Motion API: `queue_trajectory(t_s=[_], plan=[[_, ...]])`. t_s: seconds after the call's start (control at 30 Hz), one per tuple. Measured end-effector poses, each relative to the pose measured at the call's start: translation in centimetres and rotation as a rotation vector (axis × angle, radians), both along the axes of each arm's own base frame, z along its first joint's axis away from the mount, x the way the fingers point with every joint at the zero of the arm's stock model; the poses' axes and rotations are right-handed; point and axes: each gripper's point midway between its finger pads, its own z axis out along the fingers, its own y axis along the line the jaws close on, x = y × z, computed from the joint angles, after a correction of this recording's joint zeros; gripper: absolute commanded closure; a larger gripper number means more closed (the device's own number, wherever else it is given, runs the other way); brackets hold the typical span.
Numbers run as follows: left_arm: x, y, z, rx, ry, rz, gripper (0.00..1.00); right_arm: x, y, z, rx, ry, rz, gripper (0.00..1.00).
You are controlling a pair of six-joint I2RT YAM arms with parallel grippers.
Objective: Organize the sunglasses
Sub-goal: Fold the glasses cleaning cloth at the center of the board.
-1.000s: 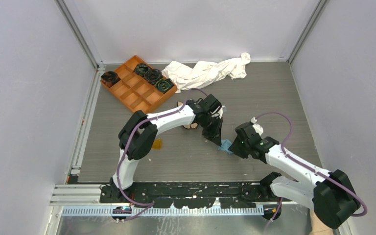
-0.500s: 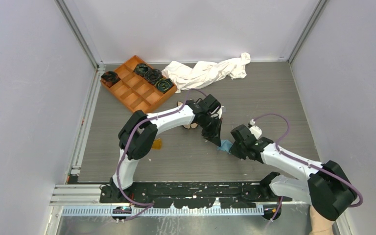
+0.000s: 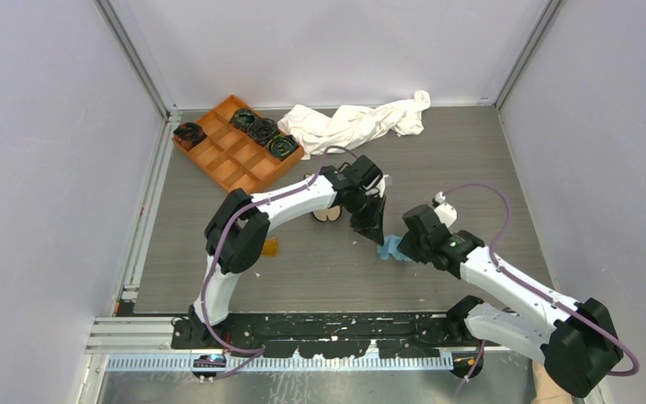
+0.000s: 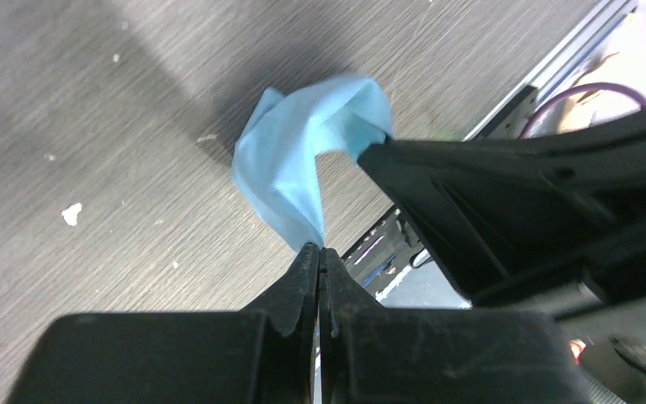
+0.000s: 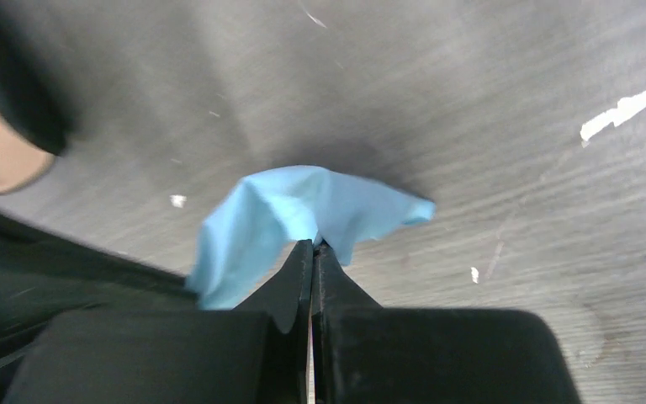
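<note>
Top view: left tool (image 3: 378, 237) and right tool (image 3: 400, 249) meet over mid-counter (image 3: 471, 168), both at a light blue cloth (image 3: 389, 250). A glasses case lies on the counter at 9 o'clock of the cloth, well apart, half hidden by the left arm (image 3: 240, 231).

Left wrist: left tool pinched tight on the cloth's lower corner. Right tool grips its 2 o'clock edge.

Right wrist: right tool clamped on a fold of the bunched cloth, with a shadow beneath it.

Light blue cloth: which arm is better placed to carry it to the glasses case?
Probably left. Both pincers are shut on the cloth, but the case lies beside the left pincer; the right pincer is on the far side.
</note>
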Motion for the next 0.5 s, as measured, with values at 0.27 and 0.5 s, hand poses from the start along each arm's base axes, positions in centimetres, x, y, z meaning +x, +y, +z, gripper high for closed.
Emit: queue_trajectory(t_s=[0.27, 0.5], plan=[[5.6, -2.2, 3.6, -0.078, -0.084, 0.034, 1.00, 5.9, -1.3, 6.9, -0.023, -0.149, -0.018, 1.00], [10.2, -3.1, 7.8, -0.144, -0.193, 0.055, 1.00, 10.0, -3.1, 11.5, -0.023, -0.226, -0.016, 1.00]])
